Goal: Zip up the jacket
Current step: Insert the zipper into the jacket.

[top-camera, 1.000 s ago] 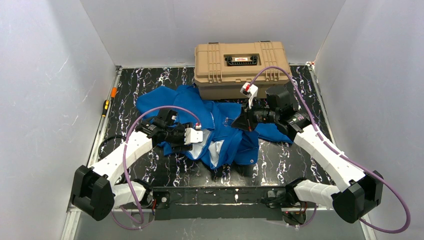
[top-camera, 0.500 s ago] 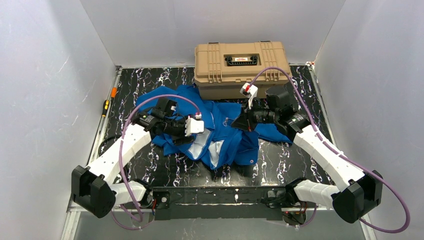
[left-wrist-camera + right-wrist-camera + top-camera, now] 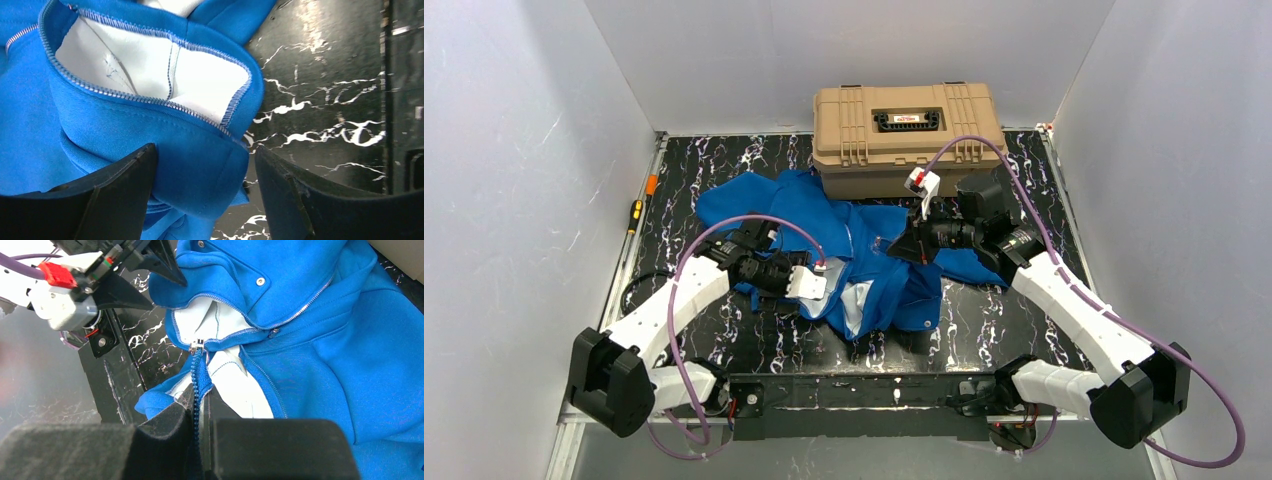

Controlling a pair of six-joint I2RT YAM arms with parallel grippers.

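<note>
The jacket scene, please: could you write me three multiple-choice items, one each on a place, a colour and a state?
1. The tan case stands: A behind the jacket; B left of it; C between the arm bases.
2. The jacket's lining is: A red; B white; C black.
3. The right tool is: A open above the case; B open on bare table; C shut on the jacket's zipper edge.
Answers: A, the case sits by the far wall; B, pale inside shows at the open front; C, it pinches the zipper teeth.
</note>
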